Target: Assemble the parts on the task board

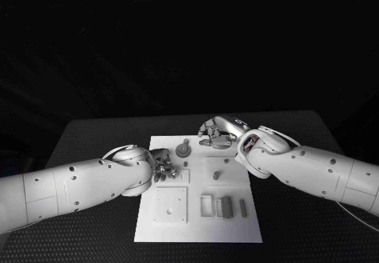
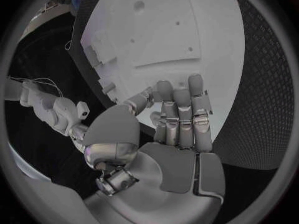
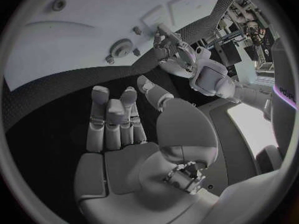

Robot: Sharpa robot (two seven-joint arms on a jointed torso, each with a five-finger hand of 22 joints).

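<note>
Task board: white plate lying flat in the middle of the black table, long side running away from the robot.
Left hand: at the board's left edge, about halfway along it. Fingers are curled downward in the head view; the left wrist view shows them bent and close together over the board's edge with nothing between them. It appears to hold nothing, though contact with the board cannot be confirmed.
Right hand: at the board's far edge, right of centre. Fingers loosely bent and close together, palm empty in the right wrist view.
Gear part: grey toothed wheel on the far left section of the board, between the two hands, touched by neither.
Peg part: small upright grey piece in the square recess right of centre.
Block parts: several grey rectangular pieces standing side by side on the near right section.
Square plate: pale raised panel on the near left section, with small holes in it.
</note>
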